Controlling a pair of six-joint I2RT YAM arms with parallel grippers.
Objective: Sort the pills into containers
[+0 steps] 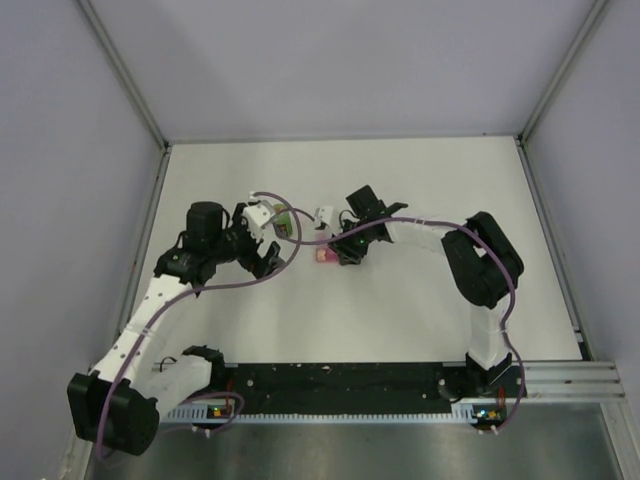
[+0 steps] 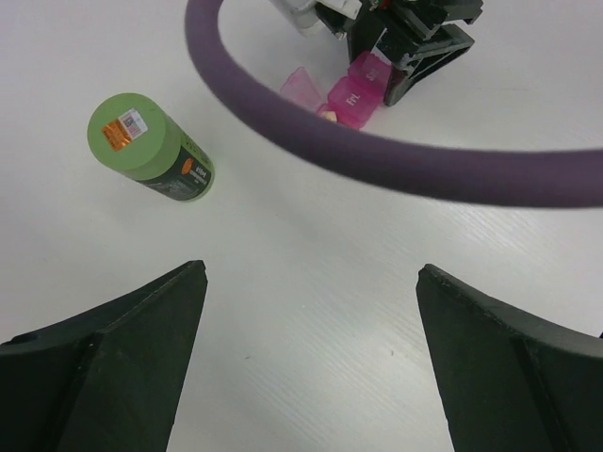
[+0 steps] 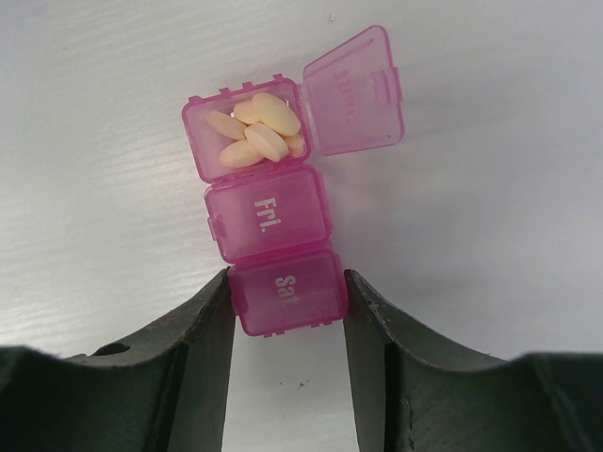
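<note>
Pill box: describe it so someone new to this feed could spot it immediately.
Near the middle of the white table, find the right gripper, which is shut on one end of it. It is the pink translucent pill box, three joined compartments, the far one open with yellow pills inside. Unlike the green bottle nearby, it lies flat and is marked Fri. and Sat.

The pill box (image 3: 268, 221) is lying near the middle of the tabletop (image 1: 400, 320), with the bottle (image 2: 151, 146) sitting to its left, apart from it. Pills (image 3: 256, 134) are lying in its far end compartment, whose lid (image 3: 356, 92) is lying open to the back. The right tool (image 3: 287, 287) is clasping the near end compartment from both sides.
</note>
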